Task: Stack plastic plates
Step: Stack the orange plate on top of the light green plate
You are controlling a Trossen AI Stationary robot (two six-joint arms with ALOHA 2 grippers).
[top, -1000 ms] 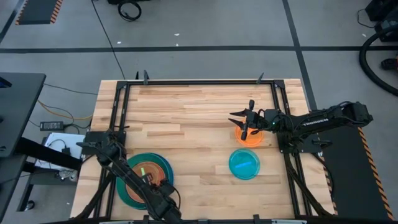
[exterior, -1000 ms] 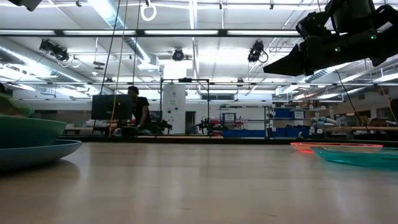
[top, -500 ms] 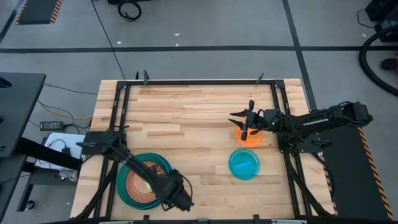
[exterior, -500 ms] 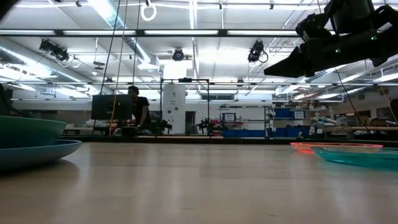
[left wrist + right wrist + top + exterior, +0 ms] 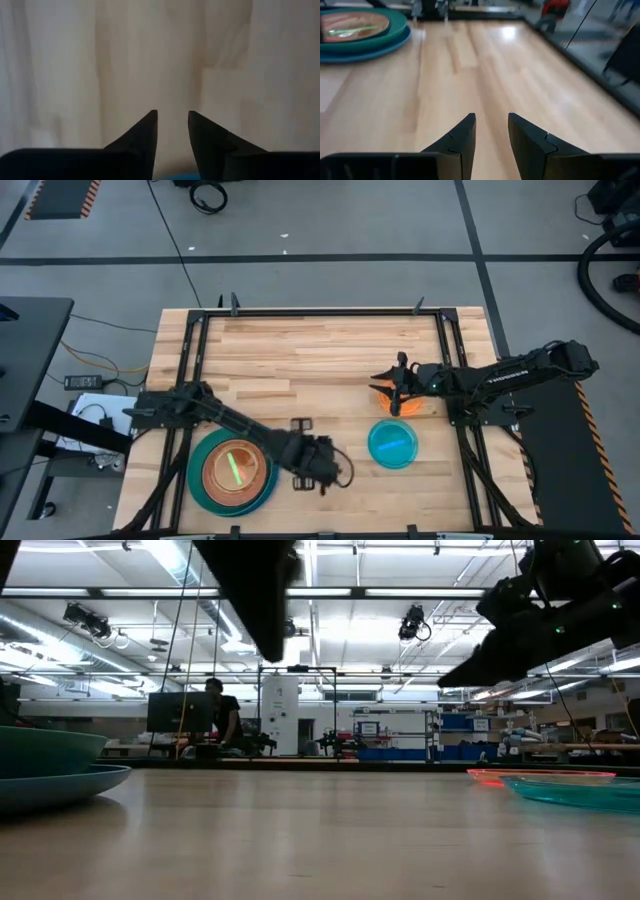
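- High view shows the stack [image 5: 232,471] at lower left of the frame: a blue plate under a teal one, a salmon plate on top with a green streak on it; it sits near the table [image 5: 300,360] front edge, so there is little room to approach from that side
- left gripper [image 5: 335,470] hangs just right of the stack, over bare wood between it and the cyan plate [image 5: 392,443]; its fingers stand slightly apart with nothing between them, judging by the left wrist view [image 5: 172,131], which suggests it is free for the next pick
- right gripper [image 5: 393,388] sits over the orange plate [image 5: 405,402] at right of centre; its fingers are also a little apart and empty in its wrist view [image 5: 491,134], probably poised to take that plate by the rim
- orange and cyan plates lie just beside each other, perhaps overlapping
- upper half of the table is open wood; the dark frame rails at left and right bound sideways travel
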